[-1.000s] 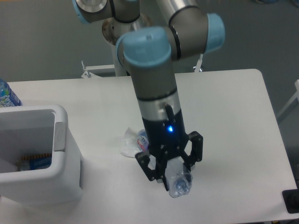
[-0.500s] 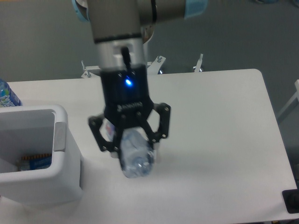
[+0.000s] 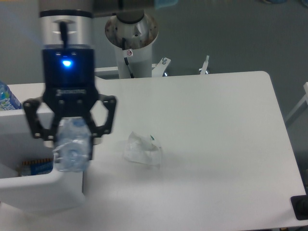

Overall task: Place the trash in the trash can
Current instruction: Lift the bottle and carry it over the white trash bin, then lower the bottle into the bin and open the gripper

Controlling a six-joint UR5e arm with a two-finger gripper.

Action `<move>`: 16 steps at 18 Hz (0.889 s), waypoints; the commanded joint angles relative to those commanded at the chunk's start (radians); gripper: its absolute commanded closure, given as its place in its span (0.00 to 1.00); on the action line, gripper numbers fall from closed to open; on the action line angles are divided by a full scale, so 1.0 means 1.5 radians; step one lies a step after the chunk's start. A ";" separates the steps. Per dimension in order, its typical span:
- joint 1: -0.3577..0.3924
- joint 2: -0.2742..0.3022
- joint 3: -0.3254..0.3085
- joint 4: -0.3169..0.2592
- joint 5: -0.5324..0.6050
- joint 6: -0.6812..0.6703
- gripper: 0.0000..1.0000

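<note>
My gripper [image 3: 71, 139] is shut on the crushed clear plastic bottle [image 3: 72, 149], one piece of the trash. It hangs in the air over the right rim of the white trash can [image 3: 33, 190] at the left edge of the table. The bottle's mouth end points toward the camera. The other piece of trash, a crumpled clear-whitish wrapper [image 3: 142, 149], lies on the table to the right of the can, apart from the gripper. Inside the can something blue and brown [image 3: 36, 167] shows at the bottom.
An uncrushed bottle with a bright blue label [image 3: 7, 98] stands at the far left edge behind the can. The arm's base post [image 3: 132, 41] rises behind the table. A dark object [image 3: 301, 208] sits at the table's front right corner.
The gripper has carried the crushed bottle up and to the left, from the table's middle front to above the trash can's right rim. The wrapper, earlier partly hidden by the gripper, now lies in plain view.
</note>
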 joint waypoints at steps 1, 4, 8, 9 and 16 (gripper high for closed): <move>-0.002 -0.001 -0.001 0.000 -0.010 0.000 0.46; -0.015 -0.004 -0.006 0.000 -0.032 -0.004 0.45; -0.029 -0.017 -0.008 0.000 -0.036 -0.005 0.44; -0.032 -0.021 -0.008 0.000 -0.038 -0.005 0.43; -0.036 -0.046 -0.007 0.000 -0.046 -0.004 0.43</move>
